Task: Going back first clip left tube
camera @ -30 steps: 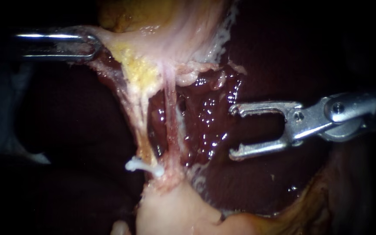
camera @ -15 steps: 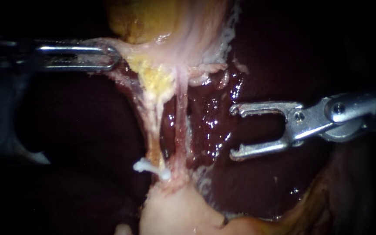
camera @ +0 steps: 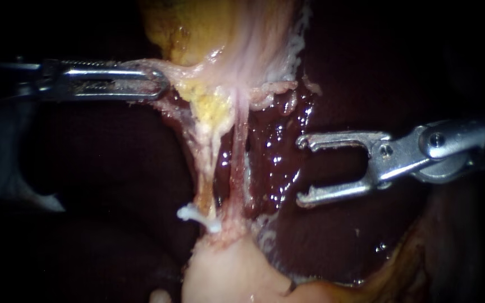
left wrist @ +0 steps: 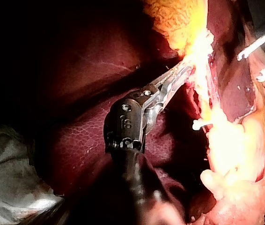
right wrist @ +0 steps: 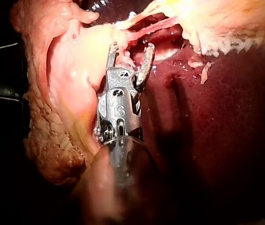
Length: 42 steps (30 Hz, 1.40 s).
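Darkness ringed the brightly lit middle; a crumpled pale grey sheet [left wrist: 15, 190] lay to the lower left of the left end effector [left wrist: 185, 71].

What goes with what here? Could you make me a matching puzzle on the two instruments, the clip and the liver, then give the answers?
1. left instrument
2. right instrument
3. clip
4. liver

A. dark red, glistening
B. jaws open, holding nothing
C. white, on the left tube
D. jaws shut on pale tissue

Pairs: 1-D, 2-B, 3-C, 4-A.
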Each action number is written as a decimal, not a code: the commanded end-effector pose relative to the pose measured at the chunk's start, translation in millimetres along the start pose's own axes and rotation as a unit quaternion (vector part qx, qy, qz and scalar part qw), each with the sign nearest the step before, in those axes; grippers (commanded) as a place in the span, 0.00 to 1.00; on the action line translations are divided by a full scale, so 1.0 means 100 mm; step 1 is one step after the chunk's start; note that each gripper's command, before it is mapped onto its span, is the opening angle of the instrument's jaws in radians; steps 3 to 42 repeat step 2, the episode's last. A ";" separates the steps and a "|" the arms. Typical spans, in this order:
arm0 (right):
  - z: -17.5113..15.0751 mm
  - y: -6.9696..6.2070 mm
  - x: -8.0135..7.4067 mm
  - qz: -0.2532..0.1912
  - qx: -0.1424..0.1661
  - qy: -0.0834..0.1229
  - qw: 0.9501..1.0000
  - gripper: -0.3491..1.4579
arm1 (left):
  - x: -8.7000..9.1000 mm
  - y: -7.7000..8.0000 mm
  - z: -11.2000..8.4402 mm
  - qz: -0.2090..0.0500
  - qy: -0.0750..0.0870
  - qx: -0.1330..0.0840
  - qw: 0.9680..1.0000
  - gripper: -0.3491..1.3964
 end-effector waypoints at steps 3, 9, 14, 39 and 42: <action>0.000 0.000 0.000 0.000 0.000 0.000 1.000 0.47 | 0.000 0.000 0.000 0.000 0.000 0.000 1.000 0.00; 0.000 0.000 0.000 0.000 0.000 0.000 1.000 0.47 | 0.000 0.000 0.000 0.000 0.000 0.000 1.000 0.00; 0.000 0.000 0.000 0.000 0.000 0.000 1.000 0.47 | 0.000 0.000 0.000 0.000 0.000 0.000 1.000 0.00; 0.000 0.000 0.000 0.000 0.000 0.000 1.000 0.47 | 0.000 0.000 0.000 0.000 0.000 0.000 1.000 0.00; 0.000 0.000 0.000 0.000 0.000 0.000 1.000 0.47 | 0.000 0.000 0.000 0.000 0.000 0.000 1.000 0.00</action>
